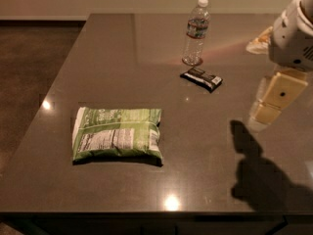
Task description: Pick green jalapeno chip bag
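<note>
The green jalapeno chip bag (117, 140) lies flat on the dark table (122, 58) at the front left, with its white nutrition panel facing up. My gripper (264, 112) hangs from the white arm (293, 38) at the right side. It points down above the table, well to the right of the bag and apart from it. It holds nothing that I can see. Its shadow (264, 175) falls on the table at the front right.
A clear water bottle (195, 31) stands at the back middle. A small dark wrapped bar (201, 78) lies just in front of it. One finger of my gripper is at the back right, partly behind the arm. The floor lies beyond the table's left edge.
</note>
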{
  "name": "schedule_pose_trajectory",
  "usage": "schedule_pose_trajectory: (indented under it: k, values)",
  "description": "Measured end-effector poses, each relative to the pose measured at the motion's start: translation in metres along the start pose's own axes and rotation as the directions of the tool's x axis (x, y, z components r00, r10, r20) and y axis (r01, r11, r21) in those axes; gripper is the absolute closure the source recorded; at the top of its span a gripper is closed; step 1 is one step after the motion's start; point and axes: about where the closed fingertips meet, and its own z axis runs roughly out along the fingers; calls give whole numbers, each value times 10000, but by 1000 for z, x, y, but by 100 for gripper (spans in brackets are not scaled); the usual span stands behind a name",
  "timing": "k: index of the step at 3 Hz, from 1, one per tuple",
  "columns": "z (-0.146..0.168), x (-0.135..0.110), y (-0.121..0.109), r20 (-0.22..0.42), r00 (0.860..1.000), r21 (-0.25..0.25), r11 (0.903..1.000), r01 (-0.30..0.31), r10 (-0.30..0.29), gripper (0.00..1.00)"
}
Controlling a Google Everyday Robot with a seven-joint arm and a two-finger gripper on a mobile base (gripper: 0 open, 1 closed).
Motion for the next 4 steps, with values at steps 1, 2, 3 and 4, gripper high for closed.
schedule_pose_trajectory:
  k: [1, 2, 3, 4]
  values:
    - [4, -28, 9, 754, 9965, -159, 9991, 386, -373, 0]
    - [12, -60, 16, 1403, 9866, -371, 9953, 896, -836, 0]
    - [23, -94, 22, 2011, 9720, -660, 9883, 1376, -1219, 0]
    - [50, -128, 36, 2178, 9657, -1129, 9791, 1690, -1415, 0]
